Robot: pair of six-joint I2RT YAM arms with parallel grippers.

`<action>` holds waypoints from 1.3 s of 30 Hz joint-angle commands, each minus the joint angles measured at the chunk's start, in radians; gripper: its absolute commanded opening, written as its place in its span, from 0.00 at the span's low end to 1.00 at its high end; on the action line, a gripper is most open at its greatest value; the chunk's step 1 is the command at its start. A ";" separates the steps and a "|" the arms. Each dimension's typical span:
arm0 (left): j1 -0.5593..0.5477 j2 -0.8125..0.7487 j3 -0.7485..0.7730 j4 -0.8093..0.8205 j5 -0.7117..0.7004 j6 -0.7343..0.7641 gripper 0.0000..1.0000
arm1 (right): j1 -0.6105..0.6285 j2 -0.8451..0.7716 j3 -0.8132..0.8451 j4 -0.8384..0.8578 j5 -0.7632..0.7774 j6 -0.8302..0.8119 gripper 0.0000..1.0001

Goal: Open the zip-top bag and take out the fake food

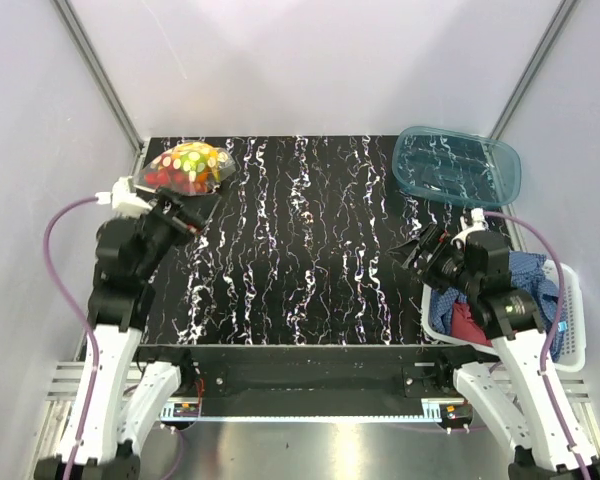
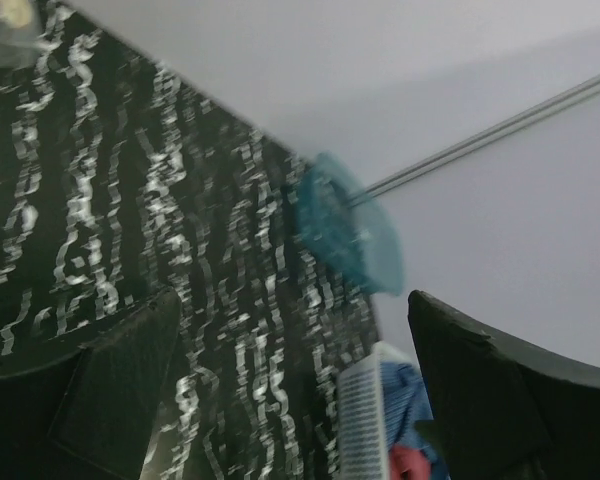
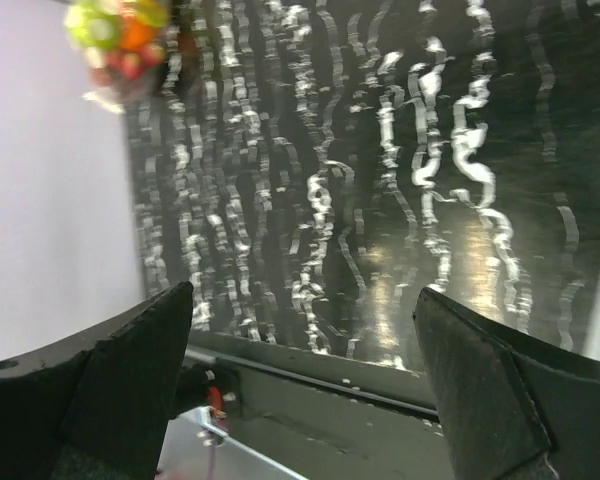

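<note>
The zip-top bag lies at the table's far left corner, bulging with the fake food: red, orange, yellow and green pieces show through its dotted plastic. It also shows blurred at the top left of the right wrist view, and one corner of it shows in the left wrist view. My left gripper hovers just in front of the bag, open and empty, pointing right across the table. My right gripper is open and empty near the right side, pointing left.
A teal translucent tray sits at the far right and also shows in the left wrist view. A white slatted basket with blue and red cloths stands at the right edge, under the right arm. The table's front edge is below the right gripper.
</note>
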 commanded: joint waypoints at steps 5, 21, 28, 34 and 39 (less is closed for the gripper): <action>0.049 0.166 0.034 -0.130 -0.252 0.018 0.99 | 0.004 0.164 0.253 -0.194 0.106 -0.201 1.00; 0.343 0.864 -0.076 0.652 -0.063 -0.481 0.77 | 0.003 0.262 0.393 -0.174 0.083 -0.365 1.00; 0.346 1.082 0.095 0.678 -0.004 -0.481 0.67 | 0.004 0.306 0.411 -0.146 0.102 -0.382 1.00; 0.346 1.138 0.152 0.677 0.016 -0.471 0.39 | 0.003 0.334 0.408 -0.132 0.097 -0.379 1.00; 0.339 1.152 0.200 0.602 0.073 -0.403 0.01 | 0.004 0.349 0.404 -0.131 0.085 -0.373 1.00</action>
